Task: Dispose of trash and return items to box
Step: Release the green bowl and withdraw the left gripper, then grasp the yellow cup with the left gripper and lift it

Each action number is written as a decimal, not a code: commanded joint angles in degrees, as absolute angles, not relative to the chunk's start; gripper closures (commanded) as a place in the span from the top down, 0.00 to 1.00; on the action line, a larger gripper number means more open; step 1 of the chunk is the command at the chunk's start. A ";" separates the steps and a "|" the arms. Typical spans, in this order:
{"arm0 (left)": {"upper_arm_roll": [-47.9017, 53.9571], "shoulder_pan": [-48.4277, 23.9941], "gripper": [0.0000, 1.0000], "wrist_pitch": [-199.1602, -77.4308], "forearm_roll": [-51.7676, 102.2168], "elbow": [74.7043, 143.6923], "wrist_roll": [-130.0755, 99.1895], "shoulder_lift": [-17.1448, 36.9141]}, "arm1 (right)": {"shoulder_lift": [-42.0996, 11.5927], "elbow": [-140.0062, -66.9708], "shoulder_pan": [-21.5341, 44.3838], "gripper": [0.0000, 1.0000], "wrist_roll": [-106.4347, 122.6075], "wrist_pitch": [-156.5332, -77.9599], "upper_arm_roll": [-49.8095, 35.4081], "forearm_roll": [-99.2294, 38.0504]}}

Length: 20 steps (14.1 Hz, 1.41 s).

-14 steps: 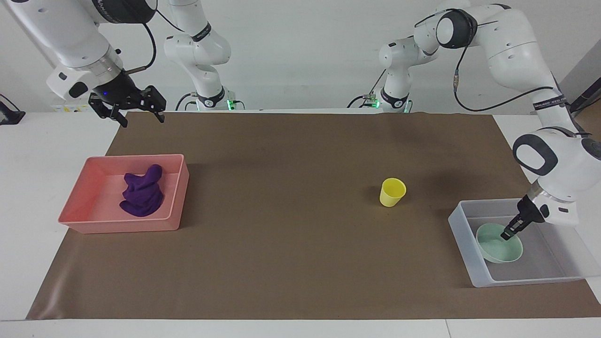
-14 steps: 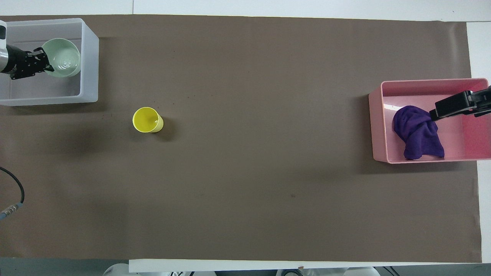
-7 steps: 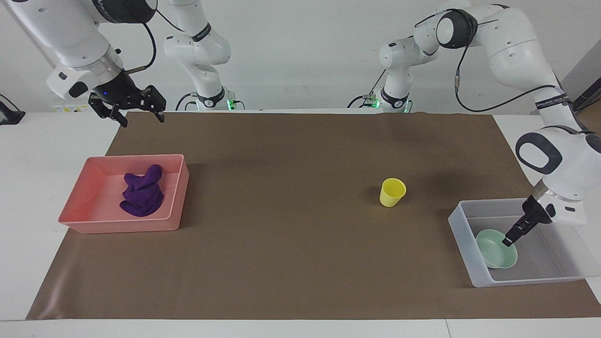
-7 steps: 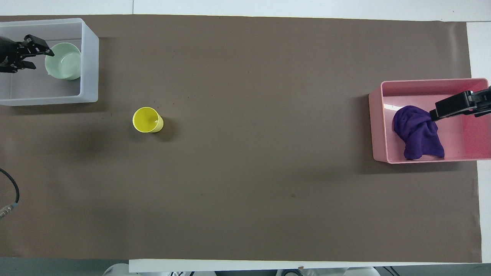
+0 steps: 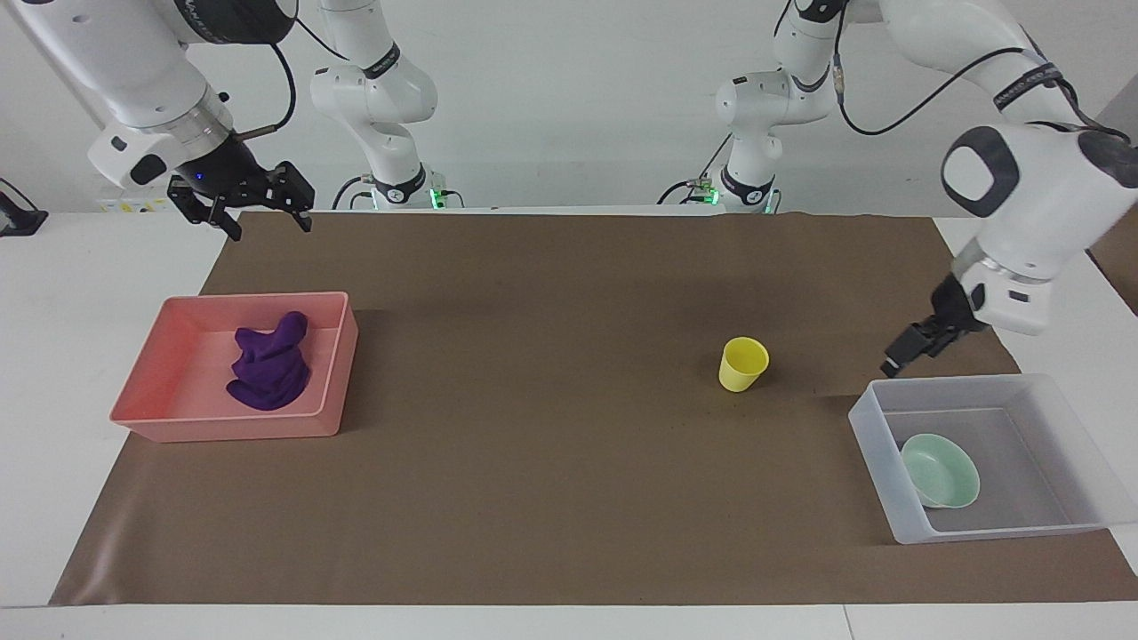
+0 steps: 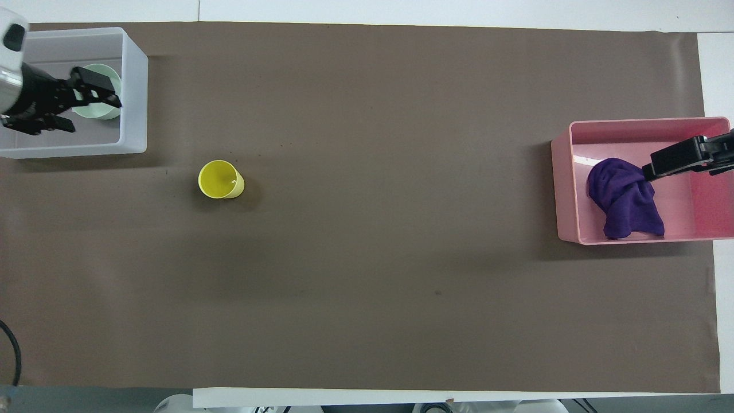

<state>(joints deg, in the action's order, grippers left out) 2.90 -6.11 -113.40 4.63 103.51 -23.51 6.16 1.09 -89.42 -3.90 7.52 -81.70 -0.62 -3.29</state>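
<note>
Your left gripper [image 5: 896,362] hangs over the box's [image 5: 869,404] rim, fingers wide and empty — the yellow cup [image 5: 742,364] stands upright just beside, toward the bench's middle; right gripper [image 5: 240,206] waits, fingers wide.

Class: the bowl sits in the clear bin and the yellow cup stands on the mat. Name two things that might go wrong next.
1. The yellow cup stands upright and light; an off-centre grab by the open left claw might tip it.
2. The bowl leans against the bin wall, so a cup dropped in may land on it and roll.

bowl [image 5: 941,481] in box [image 5: 893,514], cup [image 5: 743,364] nearby, rag [image 5: 269,361] in tray [image 5: 227,428]
</note>
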 commanded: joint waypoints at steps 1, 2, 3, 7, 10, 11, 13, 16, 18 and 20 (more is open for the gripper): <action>2.37 -12.55 1.00 -127.82 3.08 124.21 -29.60 -2.70 | 2.55 -91.23 -4.04 1.00 6.68 -82.44 -0.79 -3.96; 2.37 -13.79 1.00 -132.32 3.16 128.54 -30.05 -3.25 | 2.55 -91.23 -4.04 1.00 6.68 -82.44 -0.79 -3.96; 2.29 -14.58 1.00 -135.84 3.16 131.11 -30.84 -2.73 | 2.55 -91.23 -4.04 1.00 6.68 -82.44 -0.79 -3.96; 2.29 -15.46 0.31 -140.62 3.08 134.20 -32.16 -0.62 | 2.55 -91.23 -4.04 1.00 6.68 -82.44 -0.79 -3.96; 2.37 -15.20 0.00 -143.77 3.08 135.09 -31.90 -0.44 | 2.55 -91.23 -4.04 1.00 6.68 -82.44 -0.79 -3.96; 2.37 -15.47 0.00 -144.83 3.08 134.74 -32.25 -0.18 | 2.55 -91.23 -4.04 1.00 6.68 -82.44 -0.79 -3.96; 2.37 -15.47 0.00 -144.84 3.16 133.95 -31.99 0.17 | 2.55 -91.23 -4.04 1.00 6.68 -82.44 -0.79 -3.96; 2.29 -14.86 0.00 -133.66 3.16 121.26 -32.17 1.76 | 2.55 -91.23 -4.04 1.00 6.68 -82.44 -0.79 -3.96; 1.76 -12.41 0.00 -118.20 3.08 107.82 -30.86 1.93 | 2.55 -91.23 -4.04 1.00 6.68 -82.44 -0.79 -3.96; 1.76 -6.88 0.00 -110.95 2.90 97.52 -25.87 4.90 | 2.55 -91.23 -4.04 1.00 6.68 -82.44 -0.79 -3.96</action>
